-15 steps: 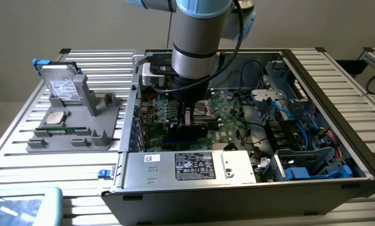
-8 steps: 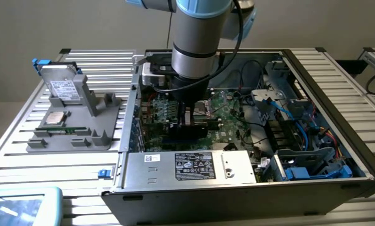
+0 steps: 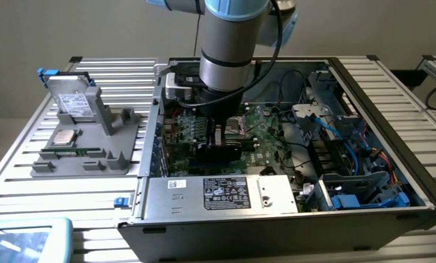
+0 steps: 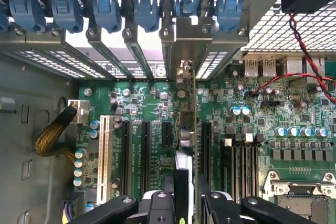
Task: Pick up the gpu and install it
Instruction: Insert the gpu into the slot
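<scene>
My gripper (image 3: 222, 131) reaches down inside the open computer case (image 3: 393, 109), shut on the gpu (image 3: 218, 152). The card is held upright on its edge just above the green motherboard (image 3: 265, 131). In the wrist view the gpu (image 4: 182, 174) appears edge-on between my two black fingers (image 4: 157, 205), running away from my gripper (image 4: 184, 203). Its silver bracket (image 4: 191, 40) stands at the case's rear slot openings, beneath the blue clips (image 4: 107, 6). The card's lower edge lies along the black expansion slots (image 4: 206, 145); I cannot tell whether it is seated.
A grey fixture (image 3: 86, 159) at the exterior view's left holds a silver hard drive (image 3: 73, 101), a processor (image 3: 64, 137) and a memory stick (image 3: 75, 149). A labelled metal box (image 3: 218, 194) lies at the case's front. Blue cables (image 3: 349, 142) crowd the exterior view's right. A yellow-sleeved cable (image 4: 52, 135) lies beside the slots.
</scene>
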